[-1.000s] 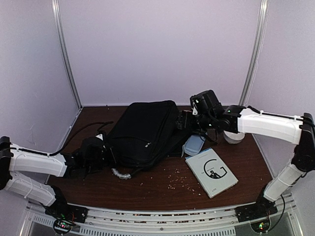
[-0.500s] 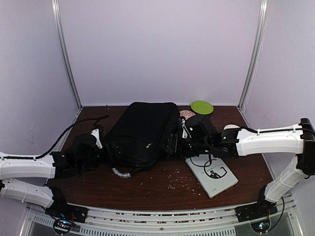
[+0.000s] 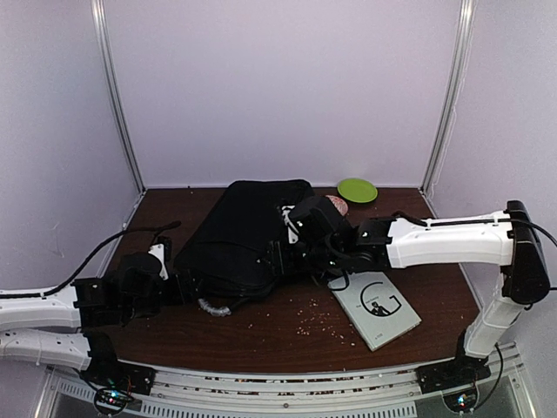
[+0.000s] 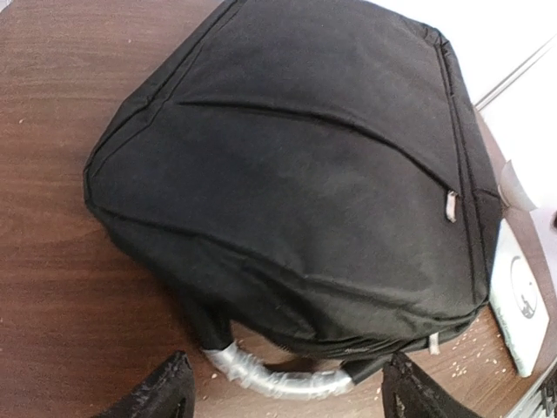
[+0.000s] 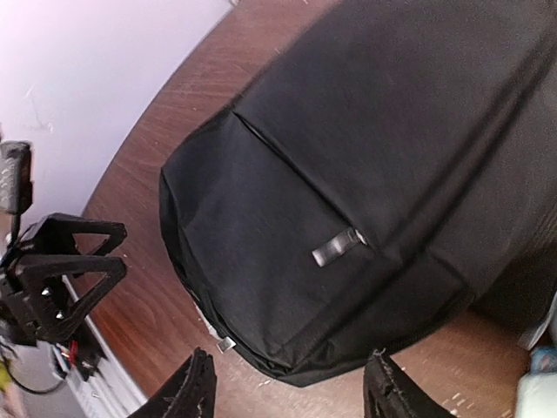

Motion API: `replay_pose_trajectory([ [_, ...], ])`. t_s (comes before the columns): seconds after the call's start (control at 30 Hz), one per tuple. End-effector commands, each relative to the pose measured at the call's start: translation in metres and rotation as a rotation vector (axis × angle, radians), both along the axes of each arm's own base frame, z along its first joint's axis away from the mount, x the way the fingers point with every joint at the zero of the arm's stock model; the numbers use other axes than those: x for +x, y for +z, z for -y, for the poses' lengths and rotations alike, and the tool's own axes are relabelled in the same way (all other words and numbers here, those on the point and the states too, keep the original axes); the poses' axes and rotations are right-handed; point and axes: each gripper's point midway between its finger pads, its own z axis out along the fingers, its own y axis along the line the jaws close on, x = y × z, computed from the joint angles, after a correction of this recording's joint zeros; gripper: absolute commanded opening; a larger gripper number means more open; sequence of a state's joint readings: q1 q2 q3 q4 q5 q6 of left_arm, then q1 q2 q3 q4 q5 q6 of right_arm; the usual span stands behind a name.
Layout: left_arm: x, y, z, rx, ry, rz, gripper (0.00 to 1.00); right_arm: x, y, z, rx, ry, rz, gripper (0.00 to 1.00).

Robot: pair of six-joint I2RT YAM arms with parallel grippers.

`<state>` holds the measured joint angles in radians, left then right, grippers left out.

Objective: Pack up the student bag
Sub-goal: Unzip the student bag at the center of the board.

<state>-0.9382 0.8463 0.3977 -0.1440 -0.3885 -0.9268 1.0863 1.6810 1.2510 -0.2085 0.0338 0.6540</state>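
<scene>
The student bag (image 3: 239, 228) lies on the counter (image 3: 287, 338) with its long axis from 7 to 1 o'clock, its grey handle (image 3: 213, 306) at the 7 o'clock end just ahead of the released, empty left gripper (image 3: 183, 285), while the right gripper (image 3: 277, 254), also released, hovers over its 4 o'clock edge.

We look down from high behind across the table (image 3: 287, 341); our 2 wrist cameras sit close over the student bag (image 4: 287, 174), shared by all 3 views.

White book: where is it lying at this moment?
In the top view the white book lies flat on the table, front right, just right of the black bag.
</scene>
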Motion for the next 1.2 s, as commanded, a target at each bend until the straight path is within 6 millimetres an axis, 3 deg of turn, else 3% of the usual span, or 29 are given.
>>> replay_pose_trajectory([
  [0.0, -0.006, -0.007, -0.01, 0.016, 0.015, -0.009, 0.75, -0.006, 0.014, -0.003, -0.298, 0.225, 0.298, 0.59],
  [0.23, -0.01, -0.013, -0.021, 0.019, 0.041, -0.014, 0.76, -0.032, -0.02, -0.037, -0.561, 0.458, 0.422, 0.68],
  [0.4, -0.012, -0.015, -0.024, 0.025, 0.044, -0.021, 0.76, -0.027, -0.042, -0.046, -0.664, 0.456, 0.449, 0.71],
  [0.7, -0.013, -0.017, -0.028, 0.029, 0.051, -0.019, 0.76, -0.01, -0.049, -0.041, -0.758, 0.386, 0.497, 0.62],
  [0.9, -0.013, -0.016, -0.028, 0.027, 0.051, -0.017, 0.76, -0.009, -0.051, -0.041, -0.775, 0.398, 0.509, 0.43],
  [1.17, -0.013, -0.016, -0.028, 0.026, 0.05, -0.017, 0.76, -0.012, -0.057, -0.042, -0.788, 0.439, 0.504, 0.56],
])
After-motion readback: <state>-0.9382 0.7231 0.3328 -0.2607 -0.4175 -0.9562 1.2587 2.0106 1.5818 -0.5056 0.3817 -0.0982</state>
